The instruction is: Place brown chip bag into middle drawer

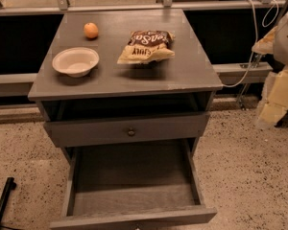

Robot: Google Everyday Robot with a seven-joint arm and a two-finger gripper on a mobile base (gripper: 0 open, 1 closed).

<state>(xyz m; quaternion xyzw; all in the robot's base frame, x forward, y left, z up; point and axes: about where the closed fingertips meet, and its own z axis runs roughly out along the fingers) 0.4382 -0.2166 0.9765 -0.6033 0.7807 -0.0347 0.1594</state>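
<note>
The brown chip bag (146, 46) lies on the cabinet top (182, 75), upper centre.
A white bowl (75, 61) and an orange (90, 30) are left of it; the middle drawer (134, 176) stands open; the end effector (282, 89) is at the right edge, and I cannot tell its state.

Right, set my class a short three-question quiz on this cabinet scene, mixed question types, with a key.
1. True or false: the brown chip bag already lies in the open middle drawer.
2. Which is nearest the white bowl? A) orange fruit B) hand C) drawer knob
3. Fill in: the hand is at the picture's ____ edge, beyond the cabinet top.

Key: 1 false, the bag lies on the cabinet top; 2 A; 3 right.
</note>
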